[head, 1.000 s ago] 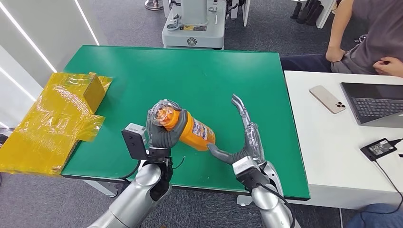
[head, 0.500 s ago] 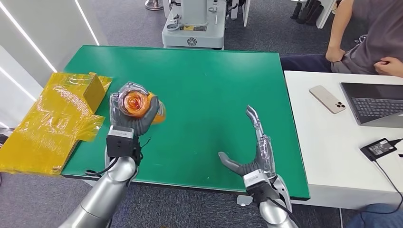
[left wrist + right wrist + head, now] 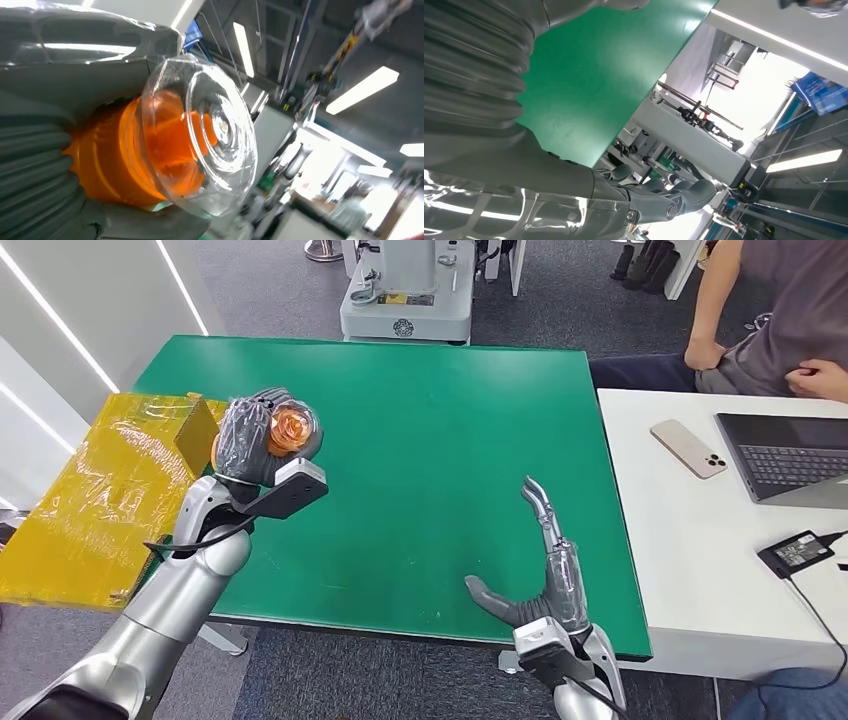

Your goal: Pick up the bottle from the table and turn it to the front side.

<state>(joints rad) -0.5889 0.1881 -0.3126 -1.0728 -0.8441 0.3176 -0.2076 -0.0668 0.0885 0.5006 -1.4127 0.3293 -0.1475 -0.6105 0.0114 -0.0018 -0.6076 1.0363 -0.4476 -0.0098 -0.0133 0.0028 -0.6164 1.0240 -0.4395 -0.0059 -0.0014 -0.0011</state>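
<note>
My left hand (image 3: 245, 440) grips the orange bottle (image 3: 293, 431) above the left part of the green table (image 3: 430, 420). The bottle's clear cap end points up toward the head camera. In the left wrist view the clear cap (image 3: 210, 145) and the orange neck (image 3: 125, 160) sit close, with my grey fingers (image 3: 35, 165) wrapped around the body. My right hand (image 3: 540, 570) hovers over the table's front edge at the right, fingers spread, holding nothing. The right wrist view shows that hand (image 3: 499, 165) against the green surface.
A yellow wrapped box (image 3: 110, 490) lies at the table's left edge, close to my left hand. A white desk (image 3: 700, 540) at the right carries a phone (image 3: 689, 449), a laptop (image 3: 790, 455) and a charger. A person (image 3: 760, 320) sits behind it. A grey machine base (image 3: 405, 300) stands beyond the table.
My left hand has carried the bottle from the table's middle to the left and farther back, tipping its cap upward. My right hand drew back toward the front edge, away from the bottle.
</note>
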